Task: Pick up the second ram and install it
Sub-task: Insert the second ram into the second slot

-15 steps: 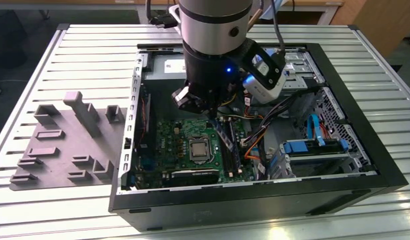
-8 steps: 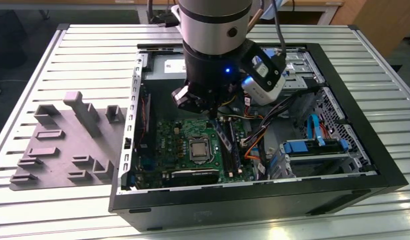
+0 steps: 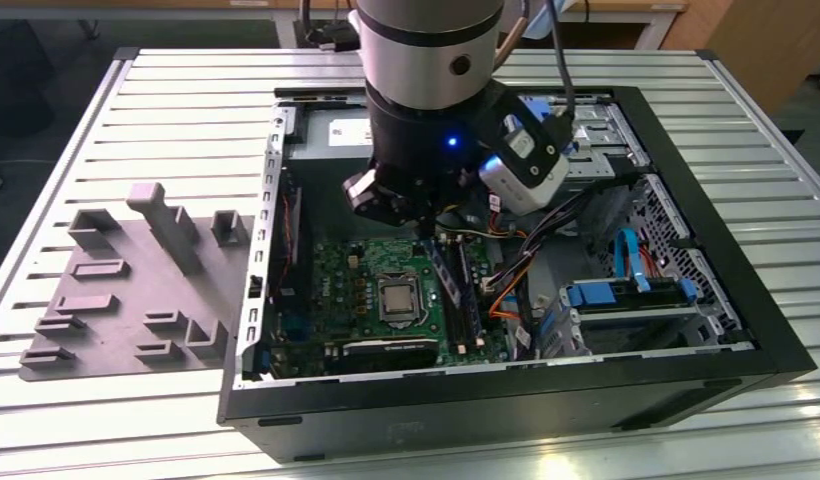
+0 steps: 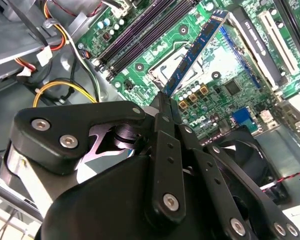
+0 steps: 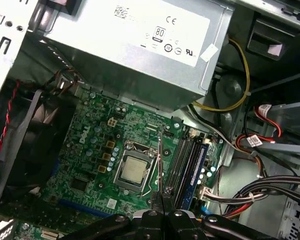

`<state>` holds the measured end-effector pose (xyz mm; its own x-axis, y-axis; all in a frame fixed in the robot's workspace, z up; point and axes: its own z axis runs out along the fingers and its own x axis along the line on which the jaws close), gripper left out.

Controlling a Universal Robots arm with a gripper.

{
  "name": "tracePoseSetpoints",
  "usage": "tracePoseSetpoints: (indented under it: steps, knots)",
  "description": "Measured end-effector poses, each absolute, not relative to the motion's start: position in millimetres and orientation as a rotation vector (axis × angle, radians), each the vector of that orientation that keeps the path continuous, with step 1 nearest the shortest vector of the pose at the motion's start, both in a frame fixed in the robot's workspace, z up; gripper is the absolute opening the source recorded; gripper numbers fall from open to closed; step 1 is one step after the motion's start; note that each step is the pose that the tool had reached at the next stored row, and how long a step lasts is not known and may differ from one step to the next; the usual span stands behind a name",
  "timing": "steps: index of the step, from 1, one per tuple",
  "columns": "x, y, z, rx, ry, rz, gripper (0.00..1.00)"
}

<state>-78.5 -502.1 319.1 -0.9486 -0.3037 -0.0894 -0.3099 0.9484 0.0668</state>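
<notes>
A robot arm's gripper [image 4: 164, 102] clenches the second ram [image 4: 197, 50] at what looks like one end, the dark stick jutting from the closed fingertips over the green board [image 3: 333, 290] inside an open computer case [image 3: 517, 400]; in the exterior view it hangs at about one o'clock of the processor socket [image 3: 399, 300], with the long black slots [image 5: 182, 167] at the socket's three o'clock and a grey moulded tray [image 3: 117, 300] on the table at the case's nine o'clock. The stick looks light, thin and stiff but fragile: a hold on its bare edges seems safest, clear of chips and contacts, since a sideways twist could crack it or let it slip
</notes>
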Motion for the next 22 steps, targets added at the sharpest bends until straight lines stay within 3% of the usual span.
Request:
tracePoseSetpoints:
  steps: [22]
  knots:
    - [-78.5,-502.1,319.1,-0.258,3.045,0.113,0.11]
